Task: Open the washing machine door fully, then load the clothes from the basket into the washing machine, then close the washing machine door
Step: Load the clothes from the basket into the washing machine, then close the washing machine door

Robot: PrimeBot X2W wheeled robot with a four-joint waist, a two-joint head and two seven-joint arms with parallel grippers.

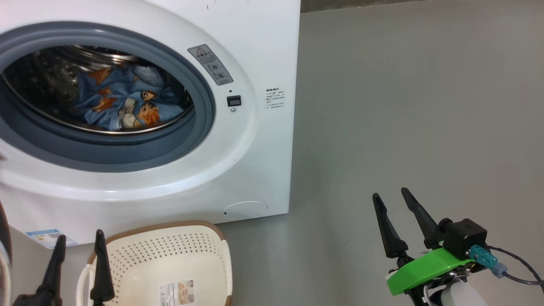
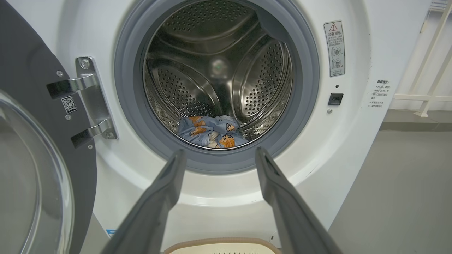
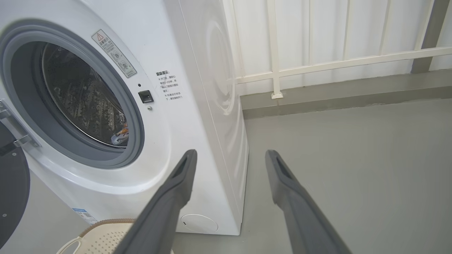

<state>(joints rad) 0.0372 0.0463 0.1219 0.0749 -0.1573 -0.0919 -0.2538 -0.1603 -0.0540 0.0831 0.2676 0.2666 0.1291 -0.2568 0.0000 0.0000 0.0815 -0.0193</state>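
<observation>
The washing machine (image 1: 255,42) stands with its round opening uncovered. The washing machine door (image 2: 21,63) is swung wide to the left on its metal hinge (image 2: 88,98). The clothes (image 1: 123,104), light blue with orange cartoon figures, lie at the bottom of the steel drum (image 2: 219,63). The basket (image 1: 178,250) sits on the floor in front of the machine, its inside showing bare perforated plastic and a label. My left gripper (image 1: 78,240) hovers open over the basket's left side, pointing at the drum (image 2: 220,152). My right gripper (image 1: 390,194) is open above the floor, right of the machine (image 3: 231,153).
Grey floor (image 1: 403,106) stretches to the right of the machine. A white railing (image 3: 317,63) runs along the wall behind it. A blue sticker (image 1: 46,236) marks the machine's lower left front. The open door takes up the space at the left.
</observation>
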